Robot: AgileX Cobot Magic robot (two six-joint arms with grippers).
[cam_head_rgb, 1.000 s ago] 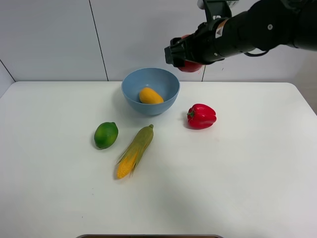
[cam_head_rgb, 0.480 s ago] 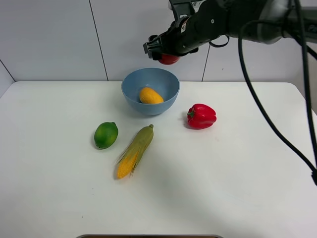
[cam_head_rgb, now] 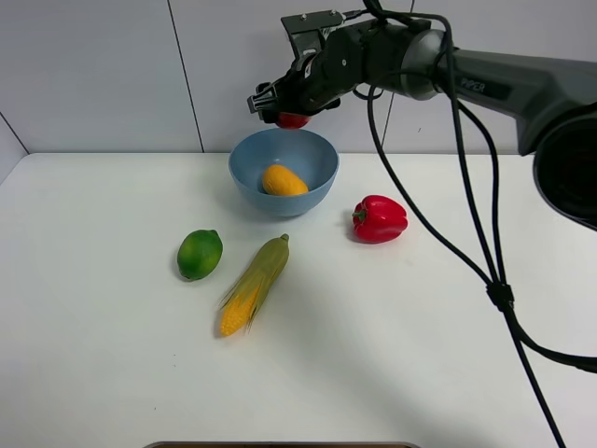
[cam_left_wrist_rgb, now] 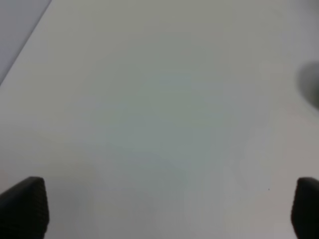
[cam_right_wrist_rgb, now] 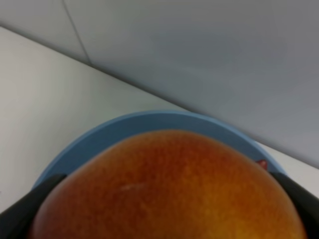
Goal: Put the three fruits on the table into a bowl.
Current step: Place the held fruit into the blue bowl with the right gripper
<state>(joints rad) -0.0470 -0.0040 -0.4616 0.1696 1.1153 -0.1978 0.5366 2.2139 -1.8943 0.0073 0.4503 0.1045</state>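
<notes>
The only writing in sight is small pale lettering (cam_head_rgb: 482,88) on the dark tube of the right arm (cam_head_rgb: 522,84). It seems to read "PiPER", though it is too small to be sure. No fruit carries a sticker or label.

The right tool (cam_head_rgb: 282,105) is pinching the apple (cam_head_rgb: 292,119), which from the high camera shows only as a red bulge under the dark fingers. It hangs in the air at 12 o'clock of the bowl (cam_head_rgb: 250,189), over the far rim and clear of it. The wrist camera shows the apple's skin close up: orange-red fading to a yellowish blush, finely speckled, with one dark finger (cam_right_wrist_rgb: 30,209) on either flank and the blue rim behind it.

The bowl is light blue, deep and smooth, and stands toward 12 o'clock on the white bench (cam_head_rgb: 420,355). The mango (cam_head_rgb: 284,180) lies inside it, oblong and yellow-orange.

The lime (cam_head_rgb: 200,254), round and glossy green, sits on the bench at 8 o'clock of the bowl, well apart from it. The corn cob (cam_head_rgb: 254,285) lies at 6 o'clock of the bowl and the red bell pepper (cam_head_rgb: 380,218) at 4 o'clock.

The left tool (cam_left_wrist_rgb: 164,209) is spread wide over bare bench, holding nothing.
</notes>
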